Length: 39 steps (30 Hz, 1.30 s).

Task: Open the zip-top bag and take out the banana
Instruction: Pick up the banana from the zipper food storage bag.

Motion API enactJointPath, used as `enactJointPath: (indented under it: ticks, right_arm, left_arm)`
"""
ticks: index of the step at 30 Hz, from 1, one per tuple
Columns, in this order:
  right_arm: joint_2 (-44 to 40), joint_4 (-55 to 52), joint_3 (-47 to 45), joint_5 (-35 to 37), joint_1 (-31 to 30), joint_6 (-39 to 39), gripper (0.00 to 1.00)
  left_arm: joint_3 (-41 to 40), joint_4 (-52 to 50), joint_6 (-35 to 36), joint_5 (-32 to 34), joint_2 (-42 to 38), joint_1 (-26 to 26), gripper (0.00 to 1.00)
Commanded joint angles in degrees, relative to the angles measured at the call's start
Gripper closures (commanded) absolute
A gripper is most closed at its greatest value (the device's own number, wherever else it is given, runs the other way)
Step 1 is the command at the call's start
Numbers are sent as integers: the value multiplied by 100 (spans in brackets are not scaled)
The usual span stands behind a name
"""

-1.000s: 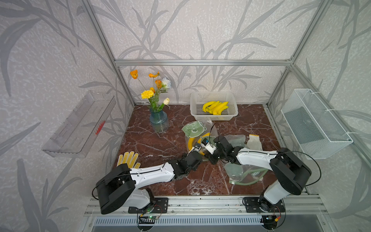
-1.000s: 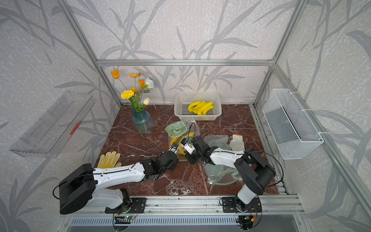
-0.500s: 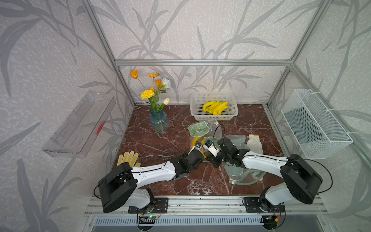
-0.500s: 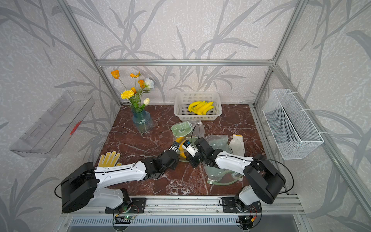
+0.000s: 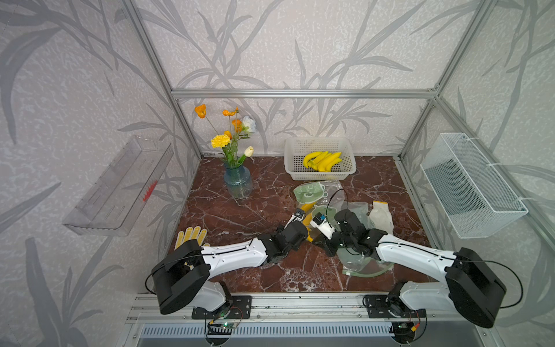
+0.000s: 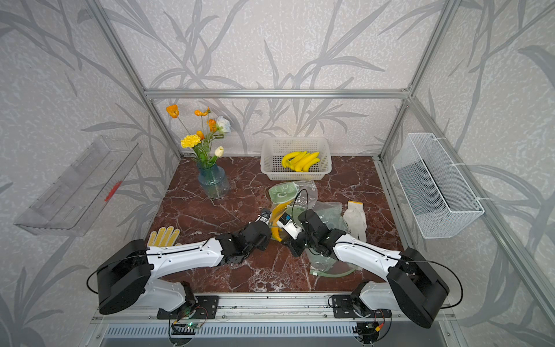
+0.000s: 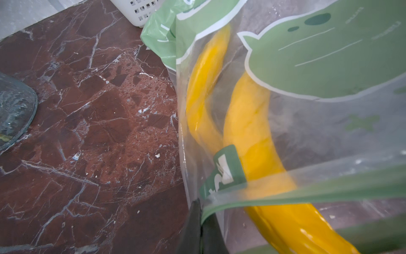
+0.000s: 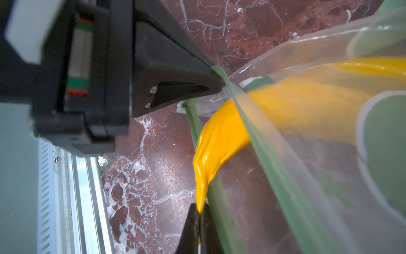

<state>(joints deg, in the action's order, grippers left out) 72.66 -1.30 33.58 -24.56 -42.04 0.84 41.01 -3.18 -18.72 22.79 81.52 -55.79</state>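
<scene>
Right arm (image 5: 414,257) has swung outward, its claw (image 8: 199,212) pinching banana (image 8: 219,140).

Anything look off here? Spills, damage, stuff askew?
Nothing spilled or damaged. Clutter only: empty bags lie crumpled under the right arm, a yellow glove and a white glove lie loose on the table. The tip of the banana sticks out of the open bag, pinched in the right hand.

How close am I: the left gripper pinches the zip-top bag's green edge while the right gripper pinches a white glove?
One detail is off. The right gripper pinches the tip of the banana, as the right wrist view shows. The left gripper does pinch the green edge of the zip-top bag.
</scene>
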Motion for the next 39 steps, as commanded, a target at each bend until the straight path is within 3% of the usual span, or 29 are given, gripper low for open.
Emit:
enactJointPath:
  ticks: [1, 9, 16, 33, 39]
  right_arm:
    - [-351, -283, -139, -88, 29, 54, 99]
    - [-769, -340, -278, -371, 29, 129, 99]
    - [-718, -198, -222, -1088, 29, 231, 99]
    - [-780, 525, -159, -1987, 29, 600, 99]
    - [-862, 240, -52, -2258, 28, 505, 99]
  left_arm:
    - [29, -322, -85, 211, 69, 108, 100]
    - [33, -306, -102, 211, 126, 129, 100]
    - [19, -354, -149, 269, 107, 155, 100]
    - [-48, -436, -149, 281, 97, 257, 99]
    - [-137, -566, -157, 361, -94, 330, 99]
